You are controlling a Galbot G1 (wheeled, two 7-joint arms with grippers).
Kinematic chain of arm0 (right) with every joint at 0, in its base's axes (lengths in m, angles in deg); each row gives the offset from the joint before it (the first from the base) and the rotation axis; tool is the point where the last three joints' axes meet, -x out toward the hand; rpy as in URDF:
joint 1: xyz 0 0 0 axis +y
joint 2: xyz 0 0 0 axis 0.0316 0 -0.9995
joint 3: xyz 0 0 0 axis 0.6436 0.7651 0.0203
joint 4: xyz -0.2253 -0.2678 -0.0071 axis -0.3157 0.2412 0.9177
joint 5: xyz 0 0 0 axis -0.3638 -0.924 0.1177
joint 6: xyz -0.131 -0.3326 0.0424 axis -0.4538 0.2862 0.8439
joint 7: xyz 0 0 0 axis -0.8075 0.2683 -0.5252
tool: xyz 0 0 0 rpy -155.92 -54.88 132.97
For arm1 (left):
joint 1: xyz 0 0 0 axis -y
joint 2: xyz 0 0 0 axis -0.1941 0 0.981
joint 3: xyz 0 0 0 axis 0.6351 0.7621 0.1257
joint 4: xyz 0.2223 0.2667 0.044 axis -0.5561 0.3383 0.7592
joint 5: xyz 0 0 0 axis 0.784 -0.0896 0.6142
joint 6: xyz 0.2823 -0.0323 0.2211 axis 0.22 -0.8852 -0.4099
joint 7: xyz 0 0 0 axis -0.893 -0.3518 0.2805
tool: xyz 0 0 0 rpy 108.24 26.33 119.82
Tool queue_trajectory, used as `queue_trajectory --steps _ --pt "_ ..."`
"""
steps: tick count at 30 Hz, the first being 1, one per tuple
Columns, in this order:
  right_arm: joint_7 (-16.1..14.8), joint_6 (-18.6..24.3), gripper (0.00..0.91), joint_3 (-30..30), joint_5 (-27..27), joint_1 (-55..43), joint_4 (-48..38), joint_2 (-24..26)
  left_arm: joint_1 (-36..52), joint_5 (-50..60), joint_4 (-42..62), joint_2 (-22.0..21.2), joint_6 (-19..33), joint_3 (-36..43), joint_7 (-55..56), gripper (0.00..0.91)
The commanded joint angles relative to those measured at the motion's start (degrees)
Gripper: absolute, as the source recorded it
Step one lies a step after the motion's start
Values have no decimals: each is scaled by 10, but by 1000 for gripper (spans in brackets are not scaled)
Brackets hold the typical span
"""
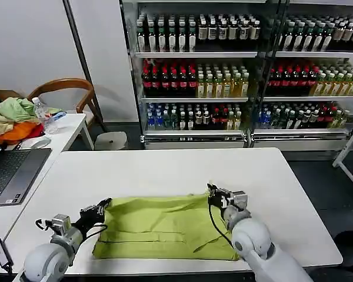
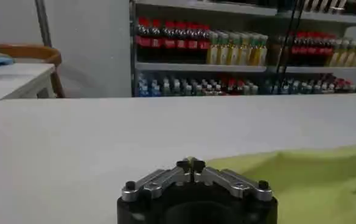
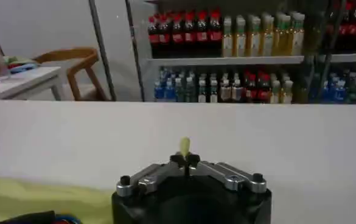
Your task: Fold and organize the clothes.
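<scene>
In the head view, the T-shirt (image 1: 165, 226) lies on the white counter (image 1: 165, 170), near its front edge, already folded into a wide rectangle of soft, slightly wrinkled cotton. The left gripper (image 1: 101, 207) sits at the shirt's far left corner and the right gripper (image 1: 215, 194) at its far right corner. I judge that at least one more fold is left.

In the left wrist view, the jaws are pressed together on a small pinch of the T-shirt.

In the right wrist view, the jaws pinch a small tip of T-shirt cloth.
</scene>
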Motion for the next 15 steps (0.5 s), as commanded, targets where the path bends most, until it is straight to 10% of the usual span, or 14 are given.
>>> queue_trajectory --steps 1,15 --pt "2 5 0 -13 -29 76 66 12 -83 -2 -59 5 2 -43 -1 40" --pt "1 10 0 -21 -54 109 70 16 -124 0 -85 20 1 -51 -10 40"
